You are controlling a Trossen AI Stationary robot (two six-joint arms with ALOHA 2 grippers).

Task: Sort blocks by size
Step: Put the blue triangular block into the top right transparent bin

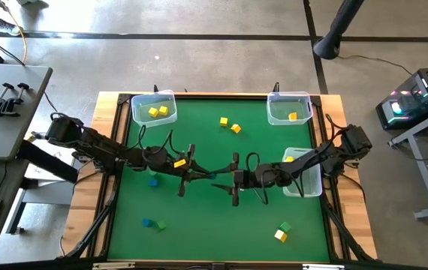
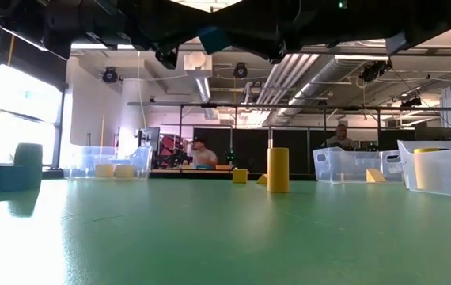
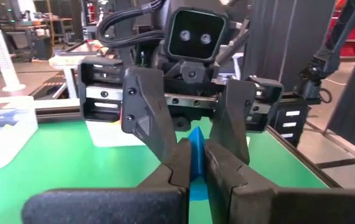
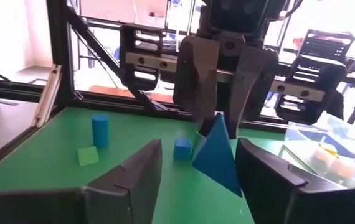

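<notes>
Green table, L pincer clamping blue block, no legible text

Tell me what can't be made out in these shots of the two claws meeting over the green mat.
- High view: blue piece between the claws, too small to tell its shape.
- Low view: both claws blend into dark arm shapes along the top edge.
- Left wrist view: left claw covers most of the blue piece.
- Right wrist view: right claw stands open around it.

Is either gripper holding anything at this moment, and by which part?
The left gripper pinches a blue wedge-shaped block at its top tip above mid-table. The right gripper brackets the block with open fingers, not visibly gripping it.
</notes>
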